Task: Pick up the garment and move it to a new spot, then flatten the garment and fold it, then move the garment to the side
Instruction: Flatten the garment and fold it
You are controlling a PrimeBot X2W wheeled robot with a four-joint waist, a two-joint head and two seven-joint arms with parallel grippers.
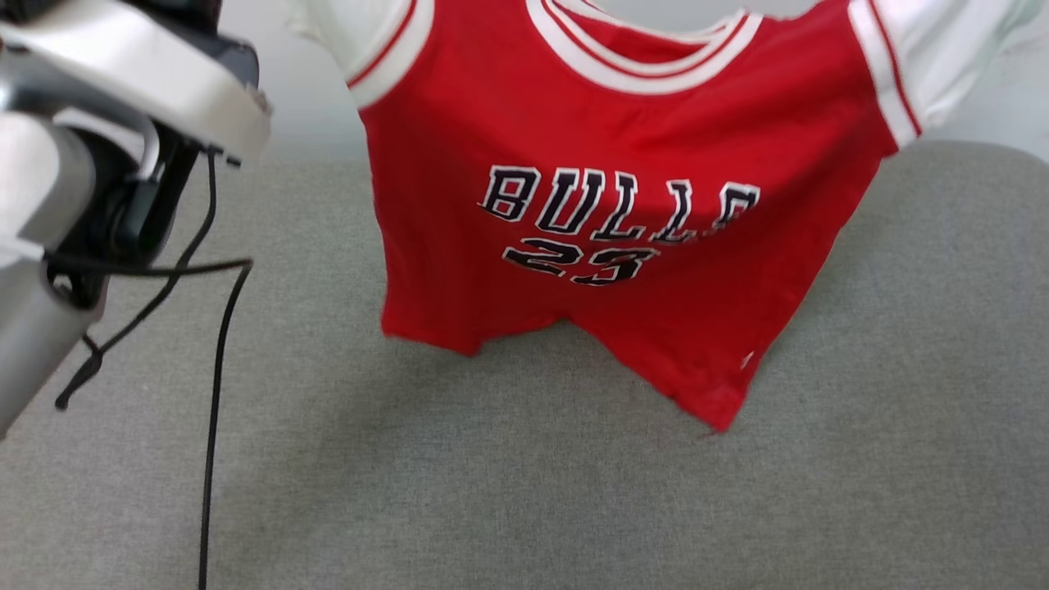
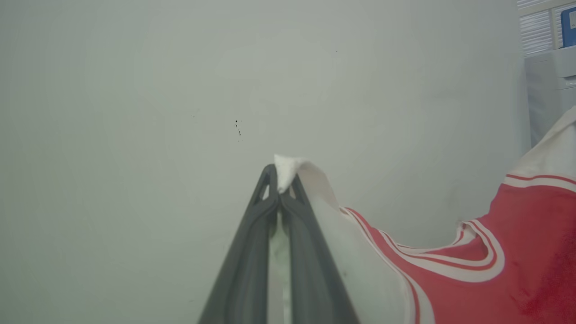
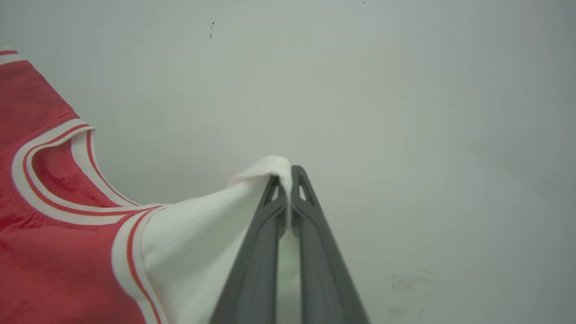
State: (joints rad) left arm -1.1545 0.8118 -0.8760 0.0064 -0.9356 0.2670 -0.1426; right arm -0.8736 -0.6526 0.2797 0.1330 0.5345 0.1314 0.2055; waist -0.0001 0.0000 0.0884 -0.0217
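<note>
The garment [image 1: 590, 205], a red jersey with white sleeves, striped collar and black letters and numerals, hangs spread out by its two sleeves above a grey fabric surface [image 1: 524, 492]; its hem dangles just over that surface. In the left wrist view my left gripper [image 2: 281, 182] is shut on the tip of one white sleeve [image 2: 315, 189], with the red body [image 2: 517, 270] trailing off to the right. In the right wrist view my right gripper [image 3: 288, 180] is shut on the other white sleeve [image 3: 211, 225], the collar [image 3: 54, 180] at left.
A pale forearm [image 1: 90, 164] with black cables [image 1: 215, 377] fills the head view's left side. A plain pale wall [image 2: 225, 90] stands behind the garment. White cabinets with a blue item [image 2: 568, 24] show at the left wrist view's far right.
</note>
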